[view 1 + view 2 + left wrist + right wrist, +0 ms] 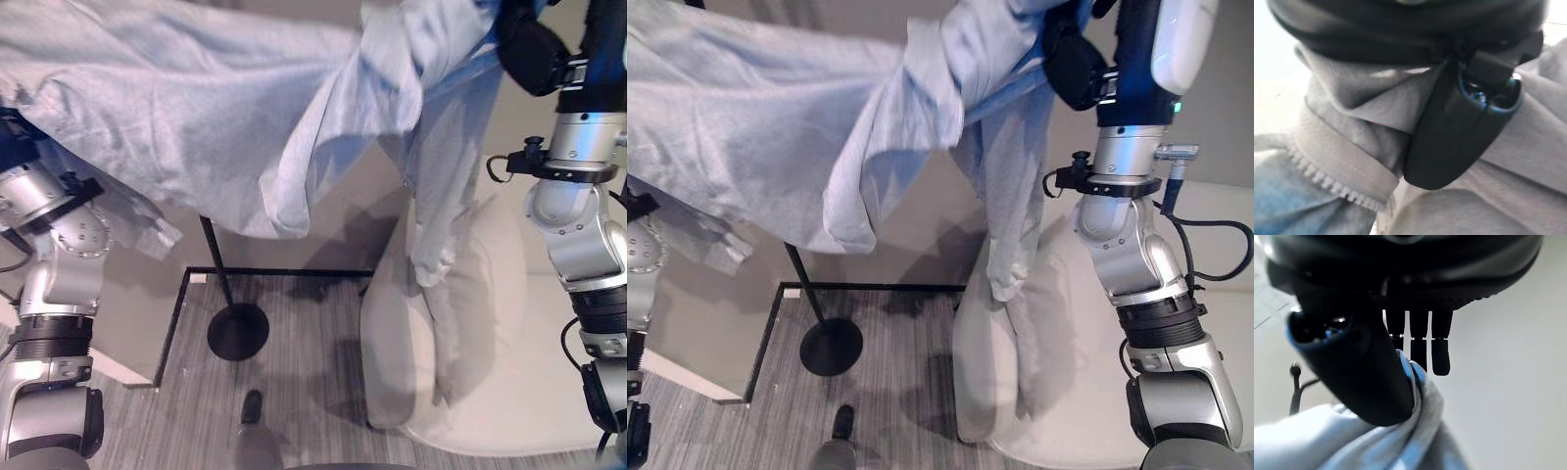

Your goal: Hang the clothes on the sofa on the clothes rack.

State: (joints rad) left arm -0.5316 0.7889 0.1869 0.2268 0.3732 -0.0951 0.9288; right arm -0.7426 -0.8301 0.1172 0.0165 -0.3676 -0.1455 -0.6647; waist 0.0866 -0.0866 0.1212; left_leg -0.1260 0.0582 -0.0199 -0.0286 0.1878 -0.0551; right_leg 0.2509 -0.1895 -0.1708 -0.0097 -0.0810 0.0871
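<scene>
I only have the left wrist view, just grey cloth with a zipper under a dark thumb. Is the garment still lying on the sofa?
Observer: No, the pale blue garment is lifted and spread wide; one sleeve hangs down in front of the sofa.
Operator: Is the other hand holding it too?
Observer: Yes, the right hand pinches a fold of cloth between thumb and fingers, raised high.
Operator: Where is the rack?
Observer: A black pole with a round base stands on the floor under the spread cloth, left of the sofa.
</scene>
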